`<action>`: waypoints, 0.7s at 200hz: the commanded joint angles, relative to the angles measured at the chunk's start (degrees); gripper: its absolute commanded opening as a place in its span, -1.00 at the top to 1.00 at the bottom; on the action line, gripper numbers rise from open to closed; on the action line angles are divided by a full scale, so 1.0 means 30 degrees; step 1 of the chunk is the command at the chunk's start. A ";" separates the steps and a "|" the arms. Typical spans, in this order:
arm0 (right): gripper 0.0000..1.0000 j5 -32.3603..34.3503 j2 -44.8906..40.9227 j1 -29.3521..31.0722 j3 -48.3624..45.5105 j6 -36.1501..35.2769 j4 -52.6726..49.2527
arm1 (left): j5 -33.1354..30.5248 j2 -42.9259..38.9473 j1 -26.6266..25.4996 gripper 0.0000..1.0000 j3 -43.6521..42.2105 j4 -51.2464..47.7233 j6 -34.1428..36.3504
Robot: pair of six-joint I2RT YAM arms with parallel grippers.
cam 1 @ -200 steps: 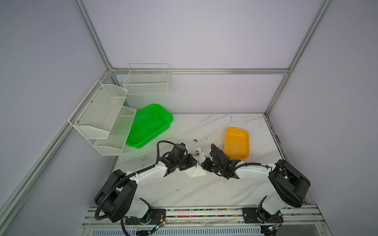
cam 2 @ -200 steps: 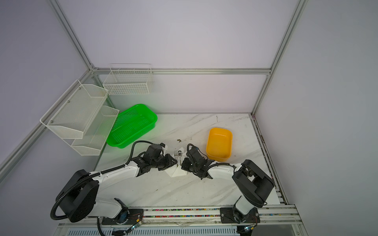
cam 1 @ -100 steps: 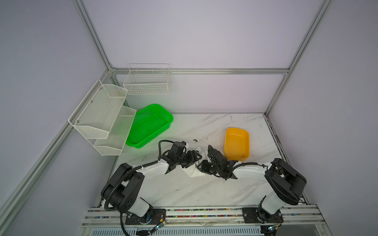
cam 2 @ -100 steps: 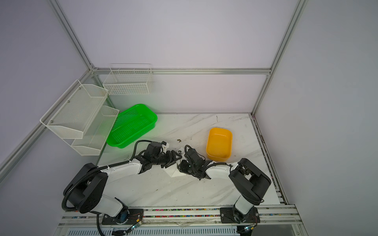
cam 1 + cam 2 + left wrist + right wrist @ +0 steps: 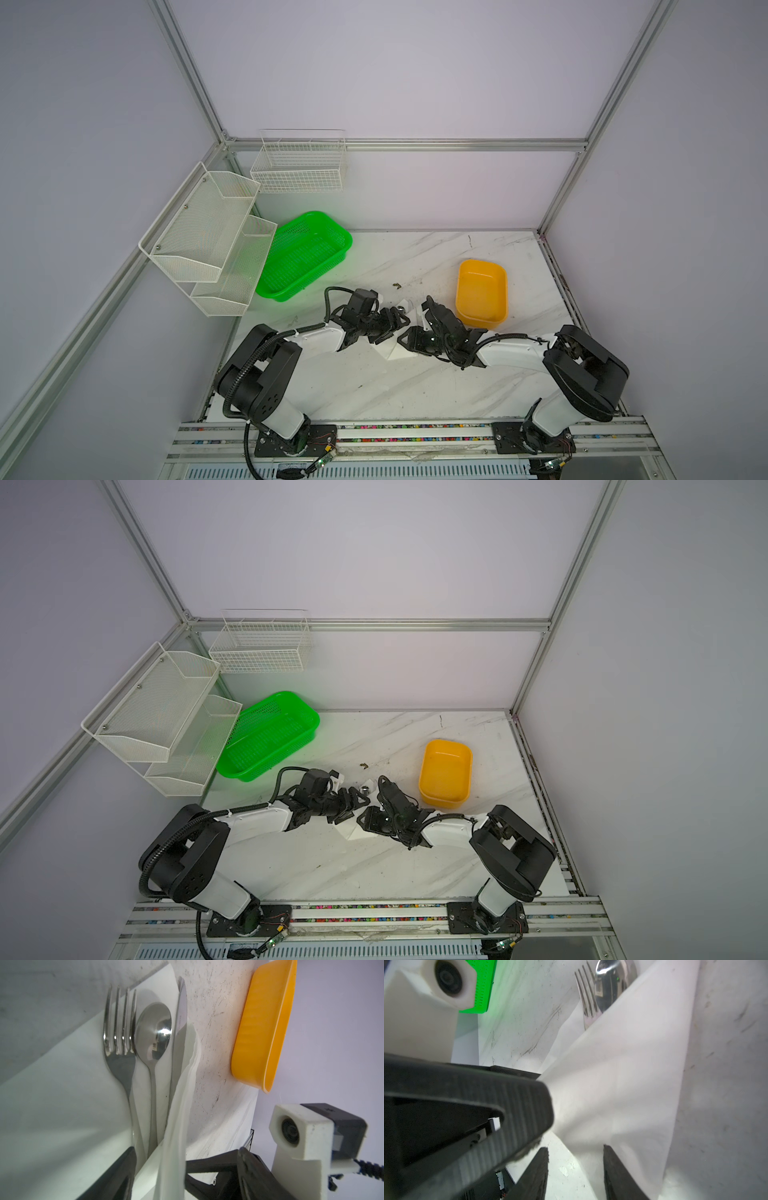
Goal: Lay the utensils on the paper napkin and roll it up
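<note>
Utensils: side by side on paper napkin, aligned for rolling.
Fold: raised over handles to start roll.
Left gripper: jaws apart, straddling fold.
Right gripper: jaws apart, fold unclamped.

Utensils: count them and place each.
3, side by side on the napkin: fork, spoon in the middle, knife against the lifted fold. Handles partly covered; others may hide.

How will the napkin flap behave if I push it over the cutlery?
Likely floppy: the paper napkin stands in a soft fold. Its thin edges suggest light paper that may flop back. The shiny utensils could slide beneath.
</note>
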 commanded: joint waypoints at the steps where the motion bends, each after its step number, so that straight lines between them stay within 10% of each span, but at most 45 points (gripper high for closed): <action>1: 0.09 -0.0050 -0.0493 0.0129 -0.0317 -0.0190 0.0294 | 0.0355 0.0135 0.0174 -0.47 0.1347 -0.0063 0.0602; 97: 0.17 0.1481 -0.1615 0.0142 -0.0165 0.0025 -0.1587 | -0.0343 0.0029 0.0294 0.75 0.1218 -0.1313 0.1935; 140: 0.17 0.3605 -0.3881 -0.0652 -0.0603 0.1324 -0.3097 | -0.0377 -0.0436 0.0274 1.00 0.0079 -0.0664 0.2204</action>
